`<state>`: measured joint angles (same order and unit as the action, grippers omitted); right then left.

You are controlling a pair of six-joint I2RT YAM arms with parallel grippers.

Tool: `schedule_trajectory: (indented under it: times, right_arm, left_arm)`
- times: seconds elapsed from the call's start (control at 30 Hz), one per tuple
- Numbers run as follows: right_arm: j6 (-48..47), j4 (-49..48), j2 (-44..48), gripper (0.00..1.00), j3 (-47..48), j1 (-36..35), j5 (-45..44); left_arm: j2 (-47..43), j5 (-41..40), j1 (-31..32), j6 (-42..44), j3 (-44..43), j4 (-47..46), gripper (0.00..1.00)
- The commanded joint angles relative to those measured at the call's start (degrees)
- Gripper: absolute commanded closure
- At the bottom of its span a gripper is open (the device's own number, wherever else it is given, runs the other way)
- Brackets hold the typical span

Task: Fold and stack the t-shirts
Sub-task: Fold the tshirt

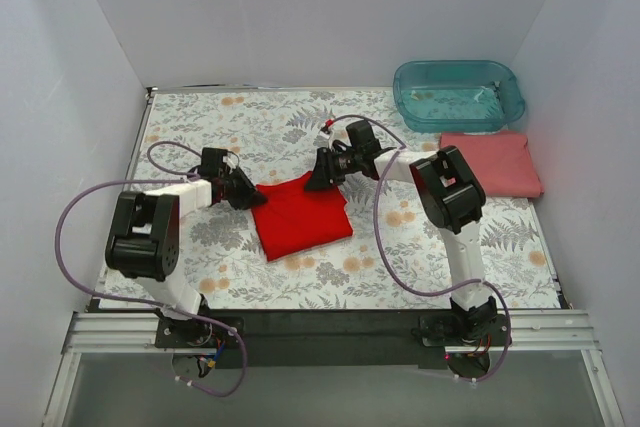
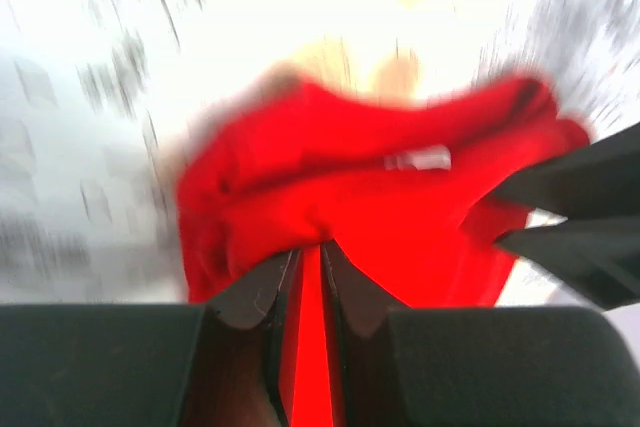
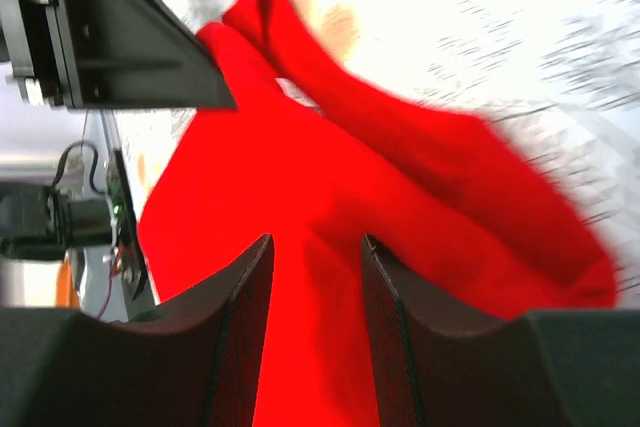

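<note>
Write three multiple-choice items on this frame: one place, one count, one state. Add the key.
1. Where is the pink shirt relative to the teal tub?
A. inside it
B. on the table, by its near side
C. under it

2. How many shirts are in view?
A. one
B. three
C. two

3. What is the left hand doing?
A. shut on the red shirt
B. wide open over bare table
C. out of view

Key:
1 B: it lies folded flat on the table, just in front of the tub.
2 C: one red and one pink.
3 A: the left wrist view shows red cloth pinched between its nearly closed jaws.
</note>
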<state>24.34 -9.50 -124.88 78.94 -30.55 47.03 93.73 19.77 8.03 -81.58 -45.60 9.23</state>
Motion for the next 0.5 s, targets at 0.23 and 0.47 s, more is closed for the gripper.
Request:
schedule_trajectory:
  times: [0.23, 0.47]
  right_arm:
    - [15.2, -19.1, -7.0, 0.53, 3.9, 7.4, 2.1]
    - [16.2, -20.2, -1.0, 0.53, 0.8, 9.0, 2.4]
  left_arm:
    - [12.7, 7.0, -5.7, -1.9, -9.9, -2.6, 0.85]
    - [7.9, 7.8, -6.9, 1.6, -14.3, 1.4, 0.59]
